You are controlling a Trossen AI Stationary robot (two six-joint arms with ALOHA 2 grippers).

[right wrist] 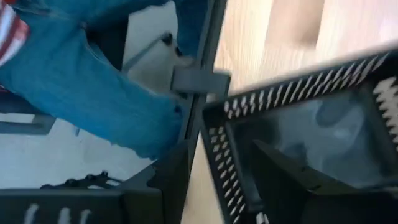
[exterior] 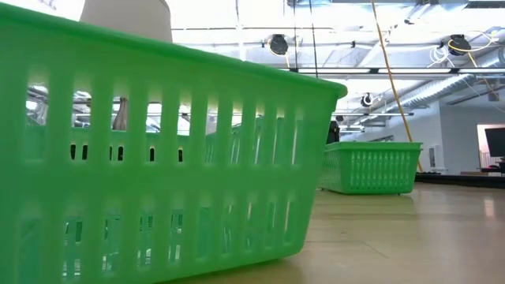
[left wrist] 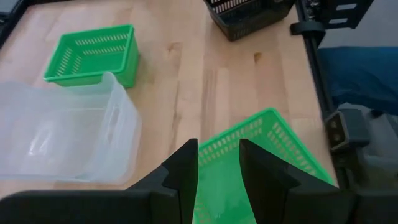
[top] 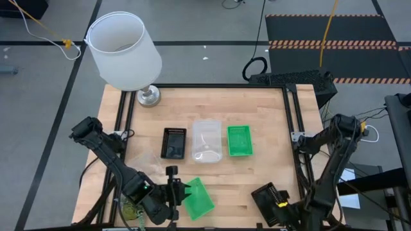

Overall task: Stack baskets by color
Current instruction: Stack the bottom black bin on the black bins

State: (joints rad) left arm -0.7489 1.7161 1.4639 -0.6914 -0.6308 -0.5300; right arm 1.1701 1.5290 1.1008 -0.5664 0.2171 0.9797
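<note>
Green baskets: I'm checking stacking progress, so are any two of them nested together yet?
No: in the high view one green basket sits in the row, the other lies apart by the left gripper.

Green baskets (top: pixel 239 140), black mesh basket (top: pixel 173 142)

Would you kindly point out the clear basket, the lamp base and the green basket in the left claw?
Clear basket (top: pixel 207 141), high view, its floor.
Lamp base (top: pixel 148 96), high view, its metal foot.
Green basket in the left claw (top: pixel 199 199), high view, its floor.
</note>
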